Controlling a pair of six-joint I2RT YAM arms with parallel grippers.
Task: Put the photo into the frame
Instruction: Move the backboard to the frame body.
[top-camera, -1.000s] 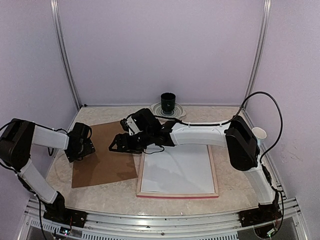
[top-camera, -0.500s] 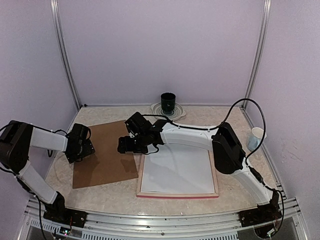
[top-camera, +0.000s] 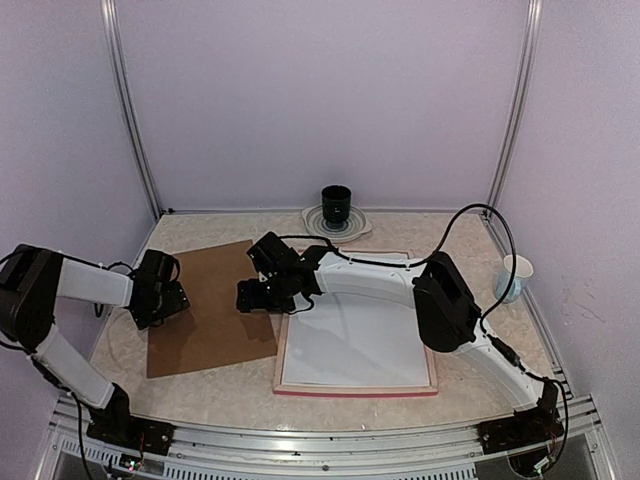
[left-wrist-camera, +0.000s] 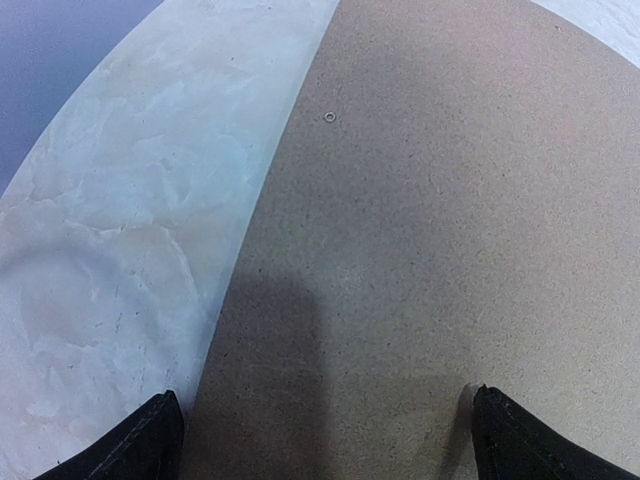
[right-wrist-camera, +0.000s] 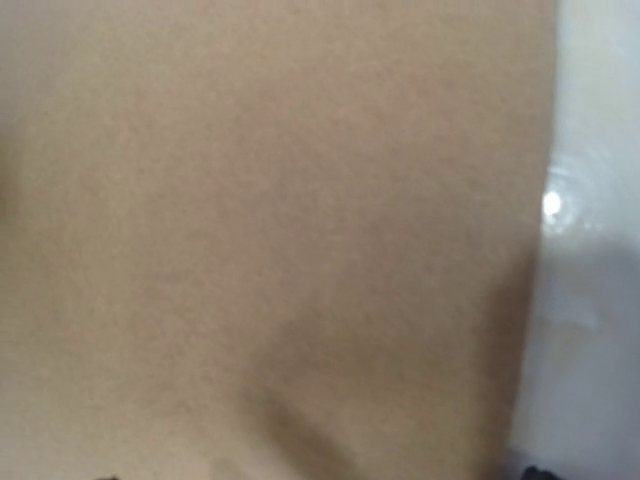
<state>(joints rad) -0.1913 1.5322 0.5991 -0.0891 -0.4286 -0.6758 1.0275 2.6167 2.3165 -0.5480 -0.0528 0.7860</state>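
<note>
1 frame (top-camera: 355, 390), 1 brn board (top-camera: 205, 310), 1 wht cup (top-camera: 513, 275).

The right hand (top-camera: 246, 297) seemingly dropped toward the brown board (top-camera: 205, 315).

One frame (top-camera: 355, 391); one brown board (top-camera: 205, 310); two cups (top-camera: 336, 203) (top-camera: 515, 272).

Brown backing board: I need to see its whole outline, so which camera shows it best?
The top external view: the brown backing board shows nearly whole, lying left of the frame. The left wrist view catches only part of its surface and one edge; the right wrist view gives a blurred close-up.
</note>
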